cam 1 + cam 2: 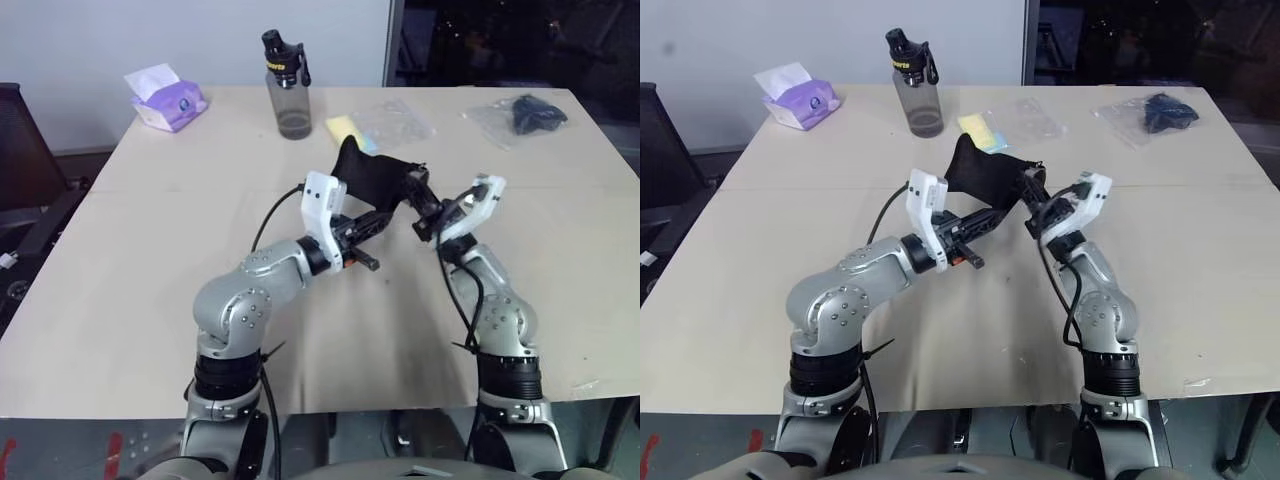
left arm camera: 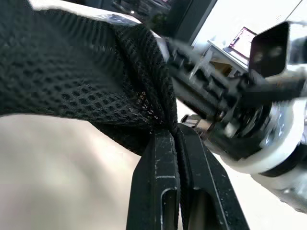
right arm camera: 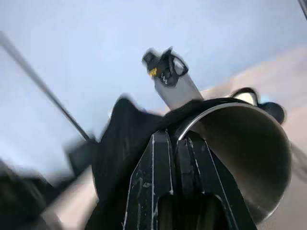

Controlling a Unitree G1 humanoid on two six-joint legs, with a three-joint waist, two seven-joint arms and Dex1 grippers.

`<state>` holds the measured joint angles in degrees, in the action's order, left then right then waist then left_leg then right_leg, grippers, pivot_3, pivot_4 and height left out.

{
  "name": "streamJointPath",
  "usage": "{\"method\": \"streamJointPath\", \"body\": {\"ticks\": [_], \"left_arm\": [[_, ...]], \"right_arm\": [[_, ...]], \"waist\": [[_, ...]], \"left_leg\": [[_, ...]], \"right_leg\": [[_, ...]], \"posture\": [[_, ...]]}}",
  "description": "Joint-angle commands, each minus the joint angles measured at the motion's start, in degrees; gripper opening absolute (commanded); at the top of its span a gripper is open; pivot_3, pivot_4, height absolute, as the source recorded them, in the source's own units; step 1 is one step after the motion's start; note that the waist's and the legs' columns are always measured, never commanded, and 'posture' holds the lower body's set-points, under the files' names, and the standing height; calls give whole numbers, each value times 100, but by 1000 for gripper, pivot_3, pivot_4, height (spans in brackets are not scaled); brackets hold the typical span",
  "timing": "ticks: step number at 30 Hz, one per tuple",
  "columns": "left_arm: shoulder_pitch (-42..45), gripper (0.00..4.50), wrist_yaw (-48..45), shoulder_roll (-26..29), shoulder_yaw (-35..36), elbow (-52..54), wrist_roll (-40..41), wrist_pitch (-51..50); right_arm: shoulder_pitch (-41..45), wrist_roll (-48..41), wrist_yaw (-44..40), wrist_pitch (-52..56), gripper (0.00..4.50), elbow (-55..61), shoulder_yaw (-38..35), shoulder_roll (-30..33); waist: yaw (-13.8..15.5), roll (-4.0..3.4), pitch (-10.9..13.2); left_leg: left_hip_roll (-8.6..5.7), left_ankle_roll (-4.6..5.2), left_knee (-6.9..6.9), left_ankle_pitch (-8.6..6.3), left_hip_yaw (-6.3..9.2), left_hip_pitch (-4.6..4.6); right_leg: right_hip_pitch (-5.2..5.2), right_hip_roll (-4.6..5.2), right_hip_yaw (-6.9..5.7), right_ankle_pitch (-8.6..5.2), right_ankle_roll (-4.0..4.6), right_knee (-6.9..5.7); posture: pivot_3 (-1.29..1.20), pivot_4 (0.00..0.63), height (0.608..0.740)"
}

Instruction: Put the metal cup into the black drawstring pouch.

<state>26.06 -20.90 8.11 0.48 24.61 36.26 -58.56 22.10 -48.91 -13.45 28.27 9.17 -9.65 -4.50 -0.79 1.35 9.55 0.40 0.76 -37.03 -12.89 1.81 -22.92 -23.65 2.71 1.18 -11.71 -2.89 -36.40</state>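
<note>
Above the middle of the table (image 1: 150, 300), both arms meet around the black drawstring pouch (image 1: 375, 180), which hangs lifted off the surface between them. My left gripper (image 2: 173, 136) has its two black fingers pressed together on a fold of the pouch's mesh fabric, pinching it at the rim. My right gripper (image 3: 176, 139) is also clamped tight: in the right wrist view its fingers straddle the rim of the metal cup (image 3: 244, 153), with black fabric bunched against that same rim, so I judge it is gripping the cup wall, possibly with some cloth caught in.

From the head camera the cup's body is hidden behind pouch and fingers, at about three o'clock from the pouch's bulk. The wrist view shows the shiny open mouth with pouch fabric wrapping around part of its edge.

My reading is that the insertion is partly done: the cup appears to be entering or sitting at the pouch mouth, but it is not released and I cannot tell how deep it sits. What remains is pushing it fully in and letting go.

At twelve o'clock on the table stands the grey water bottle (image 1: 287, 88), with a tissue pack (image 1: 165, 100) at ten o'clock and a clear bag holding a dark item (image 1: 525, 115) at two o'clock.
</note>
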Motion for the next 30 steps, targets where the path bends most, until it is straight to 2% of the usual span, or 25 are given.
{"method": "streamJointPath", "body": {"ticks": [1, 4, 8, 13, 17, 21, 25, 28, 30], "left_arm": [[-52, 0, -85, -23, -120, 269, 260, -22], [22, 0, -56, -71, 20, 208, 383, -4], [191, 0, 6, -240, 272, 141, 701, 45], [513, 0, 140, -598, 595, 100, 1286, 132], [614, 0, 218, -685, 552, 93, 1397, 116], [430, 0, 70, -632, 326, 272, 1480, 82], [69, 0, -343, -299, 241, 385, 1827, -143], [-119, 0, -519, 17, 351, 286, 1885, -99], [-191, 0, -591, 162, 373, 264, 1920, -61]], "right_arm": [[208, -263, 114, 14, 66, 455, -235, 203], [100, 1564, -778, -761, 66, 590, 912, 1269], [146, 4367, -1746, -3151, 66, -139, 2518, 2857], [560, 6288, -1871, -5675, 66, -1357, 3371, 3612], [904, 7194, -1675, -6507, 66, -1910, 3609, 3765], [945, 7120, -1636, -6269, 66, -2087, 3426, 3543], [587, 5608, -1519, -4964, 66, -1868, 2603, 2717], [349, 3952, -1226, -3573, 66, -1461, 1622, 2030], [296, 3145, -1127, -2919, 66, -1172, 1166, 1753]], "waist": [[-2, -2, 1], [-7, -9, 6], [-19, -12, 8], [-30, -3, 20], [-12, 8, 26], [2, 14, 29], [-8, 14, 29], [1, 8, 33], [2, 6, 35]], "left_leg": [[0, 0, 0, 0, -1, 0], [-2, 0, -1, 0, -21, -2], [-3, 0, -1, 0, -34, -2], [0, -1, 4, 0, -38, -1], [-2, -2, 2, 1, -38, -2], [-2, -2, 2, 1, -35, -4], [2, -3, 5, 1, -31, -4], [5, -2, 6, 1, -18, -3], [3, -2, 4, 1, -4, -3]], "right_leg": [[0, 0, 0, 0, 0, 0], [0, 0, -2, -6, 6, 4], [1, 0, 2, -23, -9, 19], [-2, -3, 8, -12, -28, 20], [1, -1, 11, -3, -15, 21], [1, -1, 10, 2, -5, 23], [0, -1, 11, 3, -5, 21], [0, -2, 1, 1, 1, 16], [0, 0, 6, -5, 13, 12]], "posture": [[0, 150, 740], [0, 150, 740], [0, 150, 740], [0, 150, 740], [0, 150, 740], [0, 150, 740], [0, 150, 740], [0, 150, 740], [0, 150, 740]]}}
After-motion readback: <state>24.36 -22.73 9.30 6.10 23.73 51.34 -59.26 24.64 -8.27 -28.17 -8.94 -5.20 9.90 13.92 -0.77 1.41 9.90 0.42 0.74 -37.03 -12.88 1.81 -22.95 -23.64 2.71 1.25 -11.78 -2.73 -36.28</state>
